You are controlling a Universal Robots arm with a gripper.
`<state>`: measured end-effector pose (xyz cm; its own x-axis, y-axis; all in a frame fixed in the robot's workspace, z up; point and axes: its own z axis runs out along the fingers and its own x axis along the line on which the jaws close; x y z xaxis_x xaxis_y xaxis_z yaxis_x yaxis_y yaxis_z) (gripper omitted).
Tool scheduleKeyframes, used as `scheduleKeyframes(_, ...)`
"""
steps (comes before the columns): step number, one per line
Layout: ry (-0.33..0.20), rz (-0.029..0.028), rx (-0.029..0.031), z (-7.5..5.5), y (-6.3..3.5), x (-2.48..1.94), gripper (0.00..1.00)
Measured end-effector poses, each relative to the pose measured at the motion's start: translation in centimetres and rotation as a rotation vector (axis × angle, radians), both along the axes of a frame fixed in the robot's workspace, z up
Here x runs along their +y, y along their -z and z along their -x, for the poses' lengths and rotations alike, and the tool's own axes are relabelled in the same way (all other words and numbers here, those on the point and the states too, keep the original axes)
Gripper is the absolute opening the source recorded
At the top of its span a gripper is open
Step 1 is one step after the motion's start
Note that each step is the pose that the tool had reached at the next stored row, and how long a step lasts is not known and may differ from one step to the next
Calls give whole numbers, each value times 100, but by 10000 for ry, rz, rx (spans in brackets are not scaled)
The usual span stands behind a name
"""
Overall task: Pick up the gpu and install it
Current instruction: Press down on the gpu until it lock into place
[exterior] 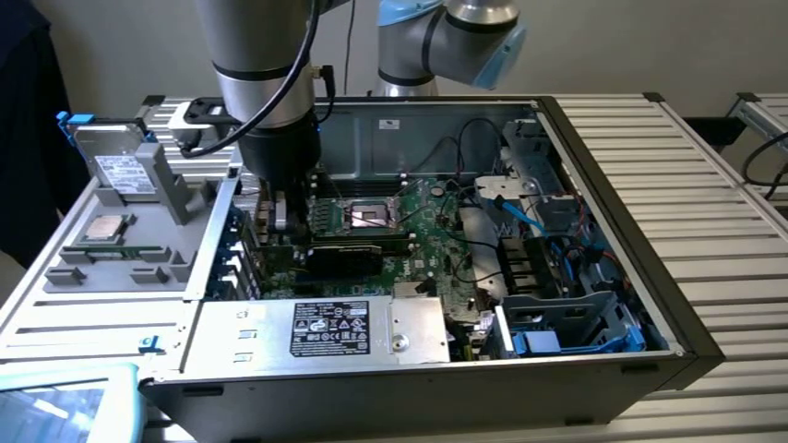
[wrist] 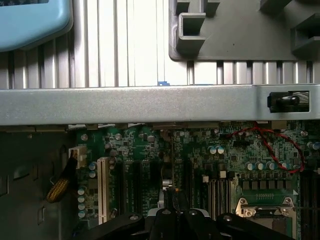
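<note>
Pincer [exterior: 286, 220] grips gpu [exterior: 342, 259] upright over motherboard [exterior: 419, 231] inside case [exterior: 640, 277].

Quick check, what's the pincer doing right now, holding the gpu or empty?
Pincer: down inside the open case over the motherboard, at the gpu standing in the slot area; open or shut on it cannot be told.

My count — one open computer case [exterior: 591, 369] on the slatted table [exterior: 726, 185], one motherboard [exterior: 419, 231] inside it, one bare processor socket [exterior: 369, 216]. One gpu [exterior: 342, 258] stands on the board under my one gripper [exterior: 280, 214]. One labelled power supply [exterior: 339, 330] sits at the case's near edge. One grey parts tray [exterior: 124, 249] beside the case — one silver drive [exterior: 113, 159] upright in it.
</note>
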<state>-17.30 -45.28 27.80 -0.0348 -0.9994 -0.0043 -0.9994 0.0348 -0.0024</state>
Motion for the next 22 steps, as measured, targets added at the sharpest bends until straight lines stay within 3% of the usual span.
scheduleKeyframes(22, -2, -30, 3, -1, 144, -1, 12)
